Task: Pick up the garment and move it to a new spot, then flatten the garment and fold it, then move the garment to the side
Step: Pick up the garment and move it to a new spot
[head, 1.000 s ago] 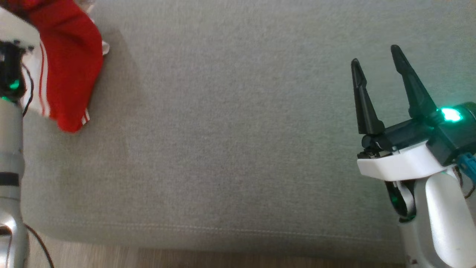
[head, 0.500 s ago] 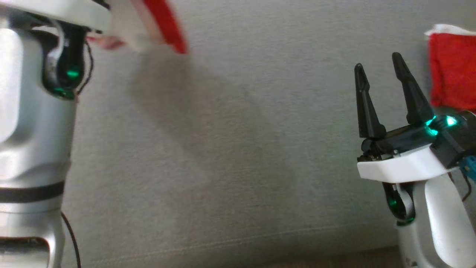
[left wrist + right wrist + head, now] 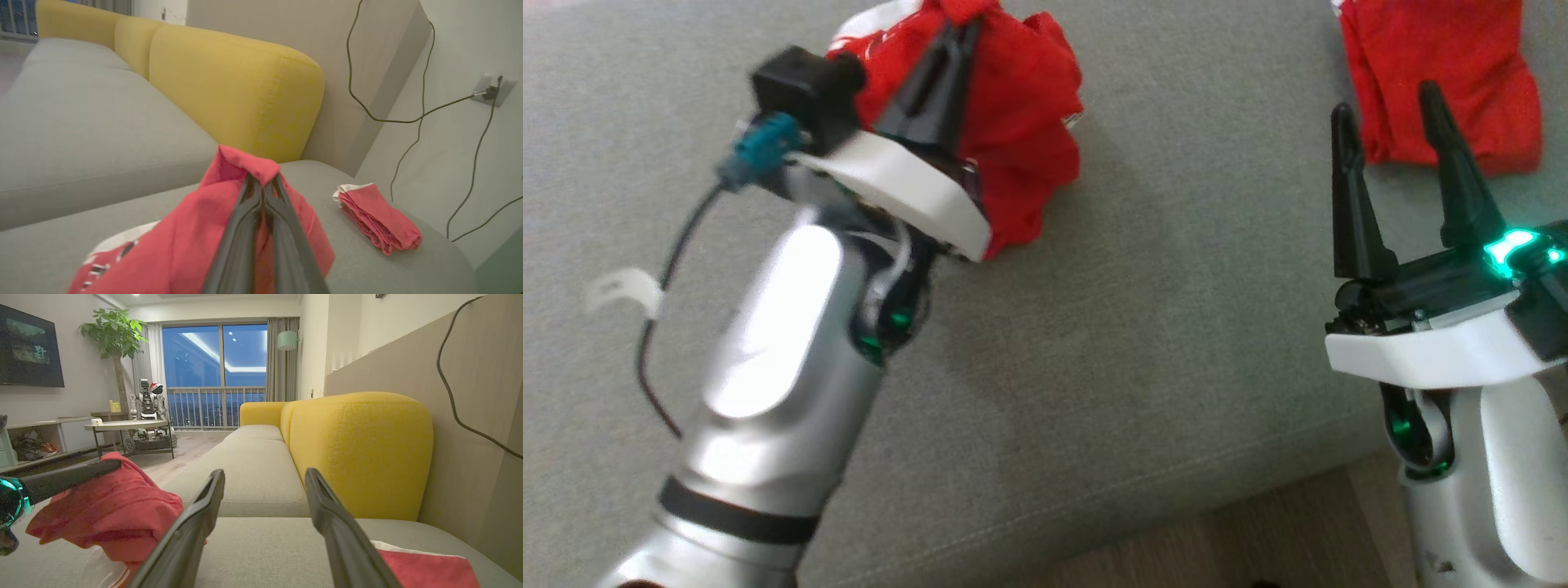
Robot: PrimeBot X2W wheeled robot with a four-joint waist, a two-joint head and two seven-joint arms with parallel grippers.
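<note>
1. Pinched tight in the left claw (image 3: 964, 33): a bunched red garment (image 3: 1021, 122), over the grey sofa seat (image 3: 1135, 327)
2. Spread wide and holding nothing: the right claw (image 3: 1387, 102), near a folded red cloth (image 3: 1437, 57)

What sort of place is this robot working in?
Most likely a home living room: a grey sofa with yellow backrests, a wall-mounted TV, and a tall potted plant beside balcony windows.
</note>
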